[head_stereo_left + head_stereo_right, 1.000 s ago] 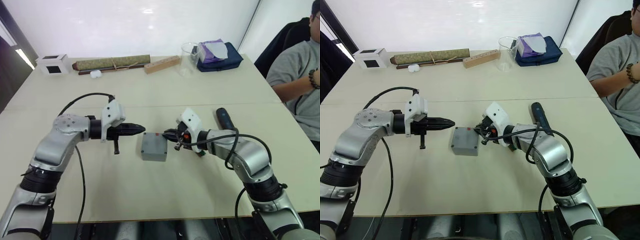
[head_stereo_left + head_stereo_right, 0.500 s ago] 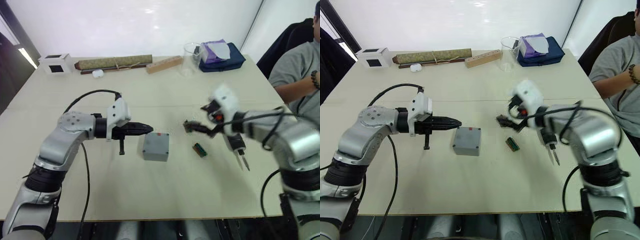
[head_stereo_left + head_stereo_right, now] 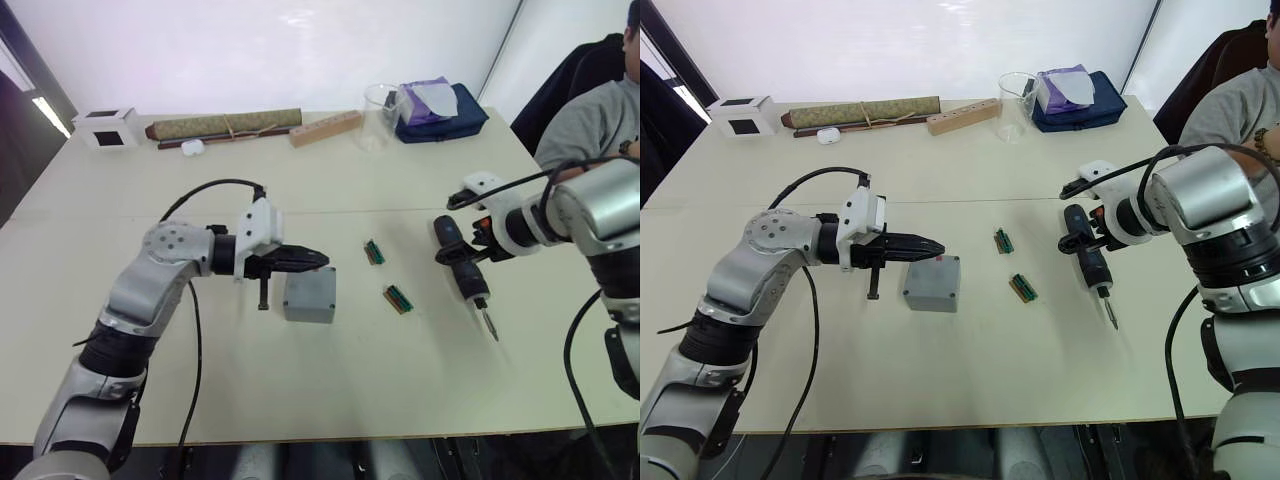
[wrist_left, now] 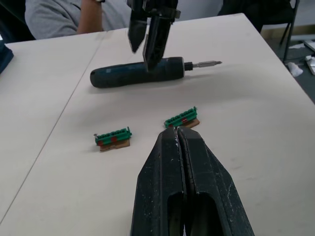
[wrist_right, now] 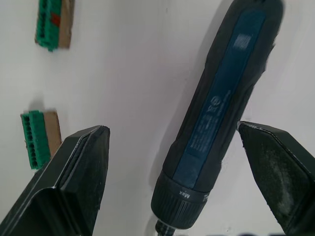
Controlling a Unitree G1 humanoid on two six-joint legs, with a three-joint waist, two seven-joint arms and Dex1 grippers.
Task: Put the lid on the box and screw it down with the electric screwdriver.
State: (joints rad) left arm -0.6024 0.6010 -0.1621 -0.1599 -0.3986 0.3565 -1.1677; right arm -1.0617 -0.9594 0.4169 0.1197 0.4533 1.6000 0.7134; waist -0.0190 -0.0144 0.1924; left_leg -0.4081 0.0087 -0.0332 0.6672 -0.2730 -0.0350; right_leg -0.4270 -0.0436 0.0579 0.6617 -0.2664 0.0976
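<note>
With lid [image 3: 934, 269] seated on box [image 3: 930, 292], your left gripper [image 3: 937, 248] jaws together at its 10 o'clock; right gripper [image 5: 172, 167] jaws apart, straddling electric screwdriver [image 3: 1086, 262].

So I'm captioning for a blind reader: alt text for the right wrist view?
The right gripper is open, its two black fingers either side of the dark blue electric screwdriver lying on the pale table. Two small green connector pieces lie beside it.
</note>
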